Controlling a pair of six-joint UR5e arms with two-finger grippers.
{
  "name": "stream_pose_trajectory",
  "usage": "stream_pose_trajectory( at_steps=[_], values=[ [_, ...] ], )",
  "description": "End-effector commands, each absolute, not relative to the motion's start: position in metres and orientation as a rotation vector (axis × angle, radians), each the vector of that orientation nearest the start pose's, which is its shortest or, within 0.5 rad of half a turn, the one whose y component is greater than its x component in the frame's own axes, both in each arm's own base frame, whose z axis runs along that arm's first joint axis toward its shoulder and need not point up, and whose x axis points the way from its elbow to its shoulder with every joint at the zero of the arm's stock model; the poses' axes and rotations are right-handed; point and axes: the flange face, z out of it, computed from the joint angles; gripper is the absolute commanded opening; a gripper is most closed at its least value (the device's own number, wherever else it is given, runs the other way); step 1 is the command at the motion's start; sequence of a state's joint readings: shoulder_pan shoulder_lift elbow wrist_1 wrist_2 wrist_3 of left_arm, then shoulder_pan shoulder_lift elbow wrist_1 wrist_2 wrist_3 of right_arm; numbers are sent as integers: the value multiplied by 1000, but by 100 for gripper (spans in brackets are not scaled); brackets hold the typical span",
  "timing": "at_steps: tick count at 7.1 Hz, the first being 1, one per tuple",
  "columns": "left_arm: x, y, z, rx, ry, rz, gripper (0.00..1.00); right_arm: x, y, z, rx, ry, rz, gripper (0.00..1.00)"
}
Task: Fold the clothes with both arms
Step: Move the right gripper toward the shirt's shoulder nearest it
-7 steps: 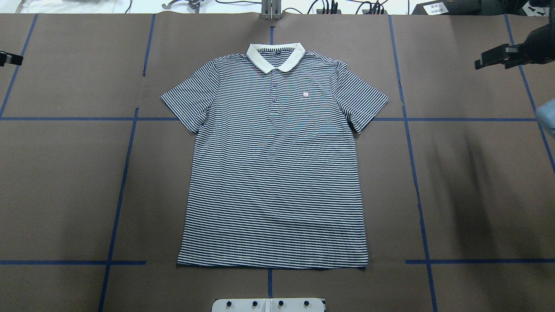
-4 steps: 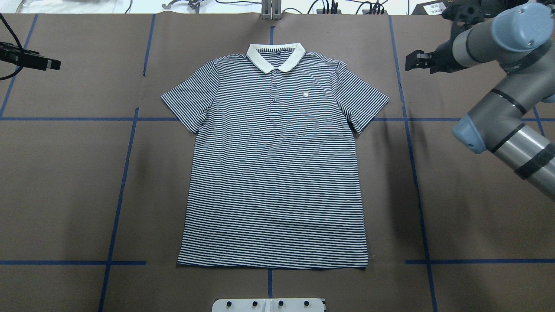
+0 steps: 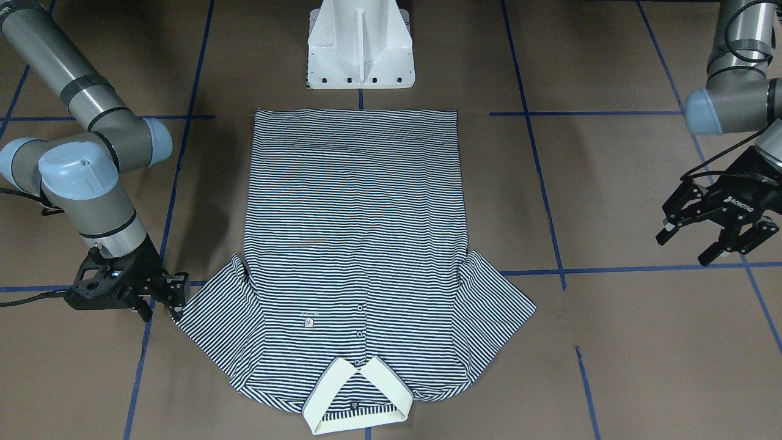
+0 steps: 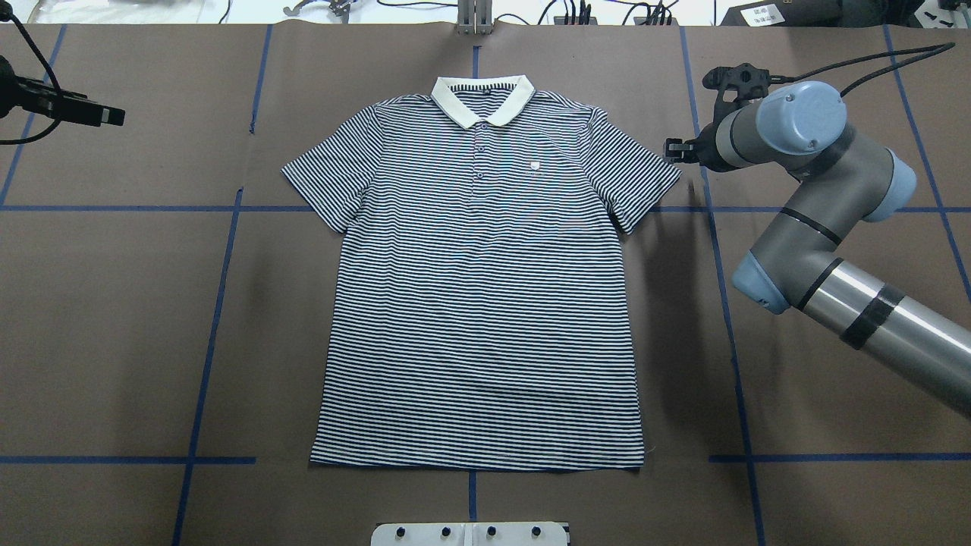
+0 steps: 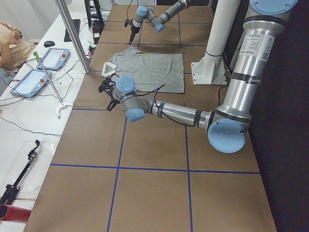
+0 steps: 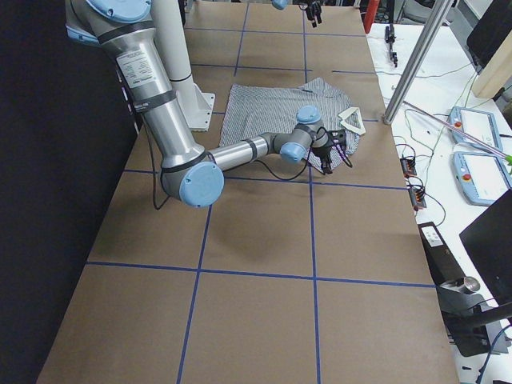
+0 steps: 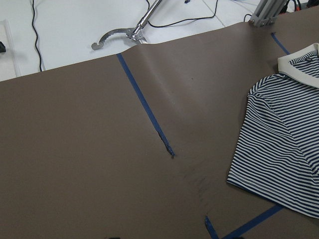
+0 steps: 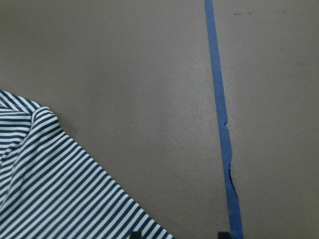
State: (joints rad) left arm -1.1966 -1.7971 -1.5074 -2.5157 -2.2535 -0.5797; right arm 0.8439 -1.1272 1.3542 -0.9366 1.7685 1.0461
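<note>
The striped polo shirt (image 4: 478, 303) lies flat and face up on the brown table, with its cream collar (image 4: 482, 98) at the far side and both sleeves spread. It also shows in the front-facing view (image 3: 354, 232). My right gripper (image 4: 672, 150) is open and empty, low beside the tip of the shirt's right-hand sleeve (image 8: 60, 184), and it also shows in the front-facing view (image 3: 174, 299). My left gripper (image 3: 684, 249) is open and empty, well out from the other sleeve (image 7: 284, 149), near the table's far left (image 4: 114, 117).
Blue tape lines (image 4: 220, 288) grid the brown table cover. The white pedestal base (image 3: 360, 43) stands at the near edge by the shirt's hem. A white bench with cables and a metal tool (image 7: 124, 35) runs beyond the far edge.
My right arm has swung in from the right edge to the tip of the shirt's right-hand sleeve. My left gripper has come a little inward from the left edge. The shirt has not moved.
</note>
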Motion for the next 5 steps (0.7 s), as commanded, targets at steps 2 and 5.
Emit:
stream_pose_trajectory(
  at_steps=[2, 5],
  values=[
    [154, -581, 457, 662, 1026, 203, 83, -398, -594, 453, 396, -768, 199, 59],
    [154, -581, 457, 662, 1026, 203, 84, -407, -589, 452, 403, -763, 193, 58]
  ],
)
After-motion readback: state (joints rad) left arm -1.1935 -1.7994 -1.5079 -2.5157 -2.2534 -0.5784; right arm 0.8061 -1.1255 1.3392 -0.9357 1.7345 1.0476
